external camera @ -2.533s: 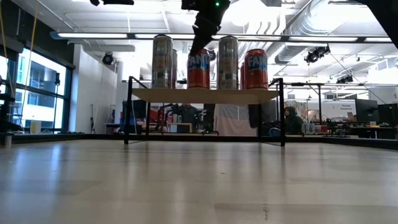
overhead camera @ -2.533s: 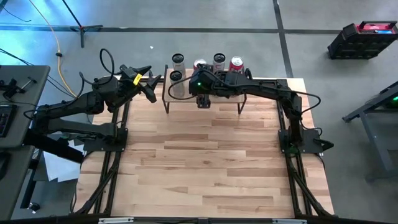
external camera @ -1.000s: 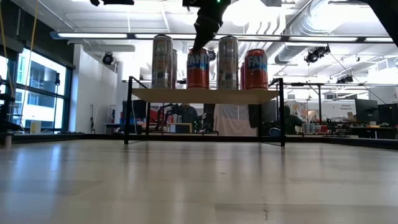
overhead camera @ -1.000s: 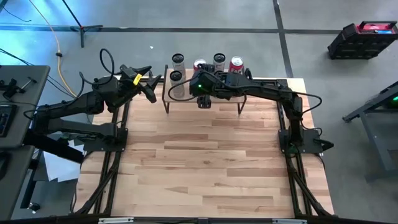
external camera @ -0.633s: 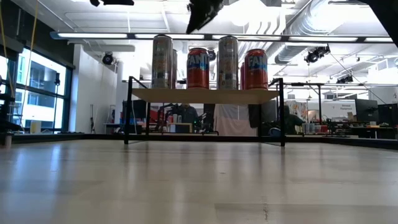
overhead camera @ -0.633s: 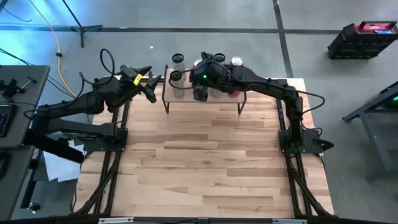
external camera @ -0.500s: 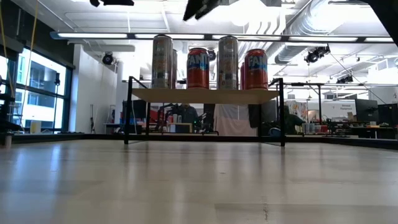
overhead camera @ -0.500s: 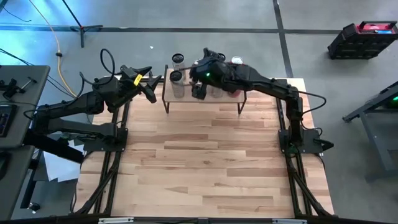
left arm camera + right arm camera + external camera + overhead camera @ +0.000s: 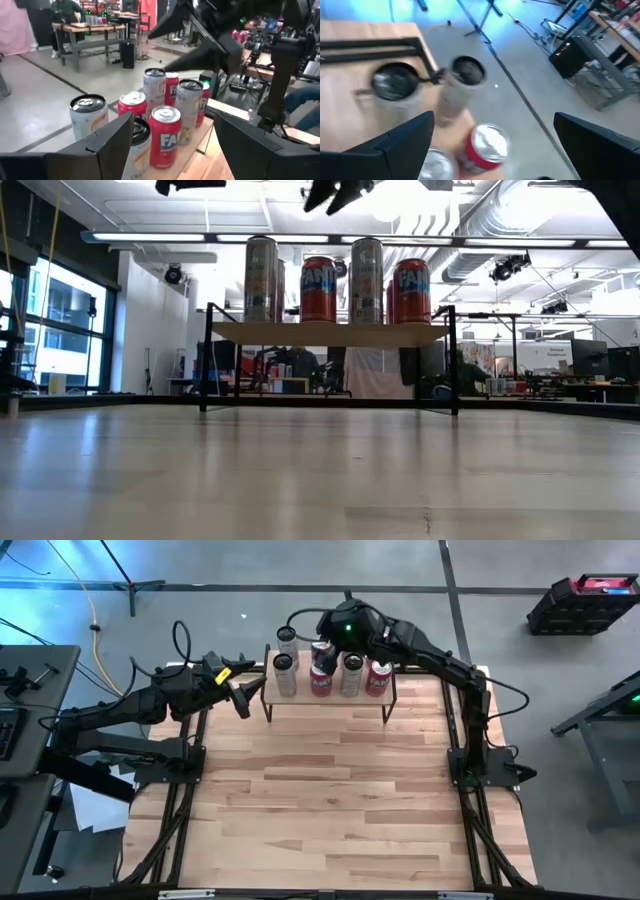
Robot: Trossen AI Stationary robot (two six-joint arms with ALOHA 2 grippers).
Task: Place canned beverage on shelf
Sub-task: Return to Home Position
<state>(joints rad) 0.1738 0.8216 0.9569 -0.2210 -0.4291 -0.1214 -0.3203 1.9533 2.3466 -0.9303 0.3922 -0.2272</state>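
The shelf (image 9: 303, 692), a light plank on thin black legs, stands at the table's far edge and shows in the low view (image 9: 330, 333). Several cans stand upright on it, among them an orange-red Fanta can (image 9: 319, 290), also in the left wrist view (image 9: 164, 135), and two silver cans (image 9: 261, 278) (image 9: 366, 280). My right gripper (image 9: 325, 640) hangs open and empty above the cans and shows at the top of the low view (image 9: 335, 192). My left gripper (image 9: 247, 692) is open and empty just left of the shelf, pointing at the cans.
The wooden tabletop (image 9: 330, 800) in front of the shelf is bare. Both arm bases stand at the table's left and right sides. Beyond the far edge is grey floor, and the room behind holds workbenches and people.
My right gripper has come off the top of the orange-red Fanta can, risen well above the cans and gone toward the table's far edge. The can stays upright on the shelf. My left gripper has shifted a little right, toward the shelf.
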